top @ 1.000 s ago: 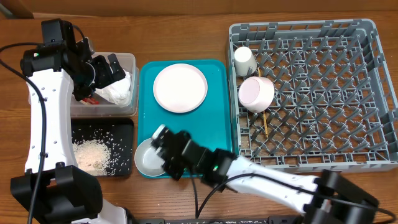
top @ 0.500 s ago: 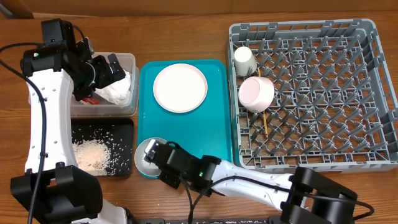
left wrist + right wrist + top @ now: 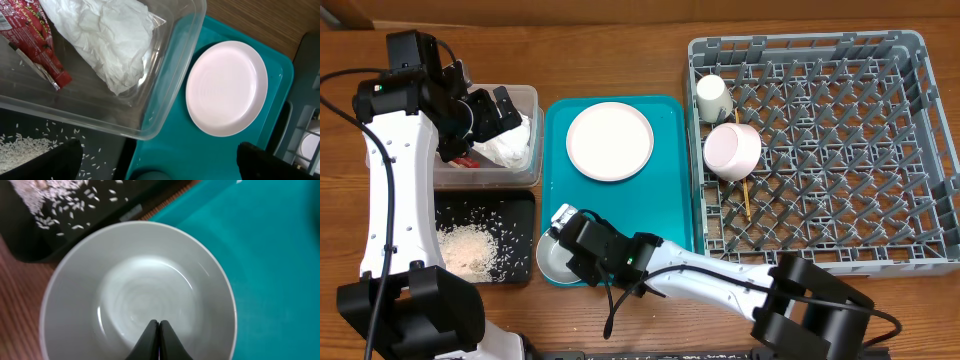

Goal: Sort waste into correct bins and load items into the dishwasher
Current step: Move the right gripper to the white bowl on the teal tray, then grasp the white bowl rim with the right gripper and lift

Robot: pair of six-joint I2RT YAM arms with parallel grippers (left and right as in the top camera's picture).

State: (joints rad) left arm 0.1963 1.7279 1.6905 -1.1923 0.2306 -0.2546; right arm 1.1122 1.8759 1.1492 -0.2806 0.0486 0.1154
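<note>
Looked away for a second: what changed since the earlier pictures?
The right gripper, shut and empty, moved down over the white-grey bowl on the teal tray. Nothing was grasped or released. The bowl, the plate, the rack with its contents, and the open left gripper over the clear tub stayed put.
</note>
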